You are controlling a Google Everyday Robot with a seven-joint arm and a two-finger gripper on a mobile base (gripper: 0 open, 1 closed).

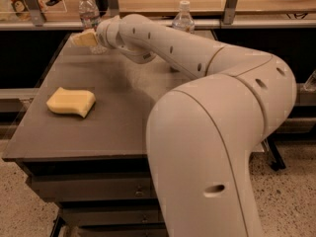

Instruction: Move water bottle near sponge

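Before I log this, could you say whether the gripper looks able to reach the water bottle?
Probably yes: the gripper is right by the water bottle at the table's far left, with nothing visible between them.

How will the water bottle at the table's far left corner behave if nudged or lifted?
The water bottle stands tall and slim, but a sideways nudge from the tool, close by its lower part, probably slides it. Its clear plastic likely flexes when squeezed.

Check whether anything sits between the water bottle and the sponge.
Nothing visible does. The water bottle stands at the back left of the table with the gripper in front of it; only bare surface lies from there to the sponge at front left. The second bottle is off to the right.
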